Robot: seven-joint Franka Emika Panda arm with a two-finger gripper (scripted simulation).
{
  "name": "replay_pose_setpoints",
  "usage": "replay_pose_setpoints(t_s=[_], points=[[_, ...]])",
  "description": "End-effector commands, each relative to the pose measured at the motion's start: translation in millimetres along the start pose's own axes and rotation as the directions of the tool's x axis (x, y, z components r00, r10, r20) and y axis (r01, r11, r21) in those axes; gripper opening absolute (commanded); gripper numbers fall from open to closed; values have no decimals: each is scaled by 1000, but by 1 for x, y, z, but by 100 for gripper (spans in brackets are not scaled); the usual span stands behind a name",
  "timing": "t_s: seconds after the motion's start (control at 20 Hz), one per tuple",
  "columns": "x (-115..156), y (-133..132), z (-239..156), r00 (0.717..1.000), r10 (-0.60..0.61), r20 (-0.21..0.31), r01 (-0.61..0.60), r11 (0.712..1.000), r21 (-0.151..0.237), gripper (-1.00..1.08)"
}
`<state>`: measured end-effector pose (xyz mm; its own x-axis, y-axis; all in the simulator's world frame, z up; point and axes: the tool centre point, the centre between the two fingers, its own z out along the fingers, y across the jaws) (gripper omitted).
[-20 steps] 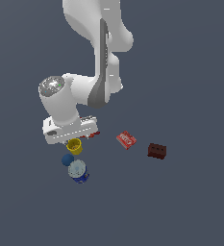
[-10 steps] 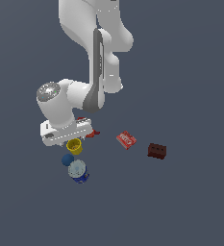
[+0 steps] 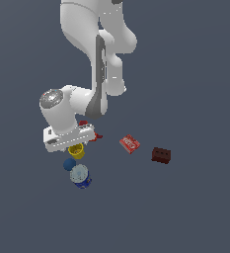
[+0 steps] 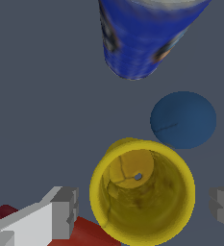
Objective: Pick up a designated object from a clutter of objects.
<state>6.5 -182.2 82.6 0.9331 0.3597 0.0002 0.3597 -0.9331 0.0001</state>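
We read this moment as the approach stage of the pick: the gripper point(image 4: 142, 206) is positioned over the yellow cup point(image 4: 142, 192), and the cup has not been lifted.

1. Cup location. In the exterior view the yellow cup point(image 3: 76, 150) stands upright on the grey floor point(image 3: 195, 207), directly beneath the white hand. The blue ball point(image 3: 69, 164) lies just beside it, and the blue can point(image 3: 80, 176) stands just beyond the ball. The red-orange toy point(image 3: 95, 135) is partly hidden behind the hand. The red flat box point(image 3: 129, 144) and the dark brown block point(image 3: 161, 155) lie well apart, toward the exterior view's right.

2. Hand state. In the wrist view the 2 fingers point(image 4: 65, 214) stand wide, 1 on each side of the cup rim, with clear gaps between each pad and the rim. Nothing is held.

3. Reason for this placement. We judge that the hand is centred over the cup's open mouth so that the fingers can straddle the round body and close across it. The wrist view looks straight down into the cup, which suggests a vertical approach.

4. Clearance. The finger line runs across the cup, while the ball and can lie off that line. We judge this orientation keeps the fingers clear of both. The red toy sits close under 1 finger; whether they touch, we cannot tell.
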Motion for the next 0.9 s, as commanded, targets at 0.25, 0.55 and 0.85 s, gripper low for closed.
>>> replay_pose_setpoints(t_s=[0.25, 0.55, 0.85], points=[[-1, 0, 32, 1000, -1, 0, 1, 1000, 0, 100], [0, 0, 36, 1000, -2, 0, 2, 1000, 0, -100], [0, 0, 36, 1000, -2, 0, 2, 1000, 0, -100]])
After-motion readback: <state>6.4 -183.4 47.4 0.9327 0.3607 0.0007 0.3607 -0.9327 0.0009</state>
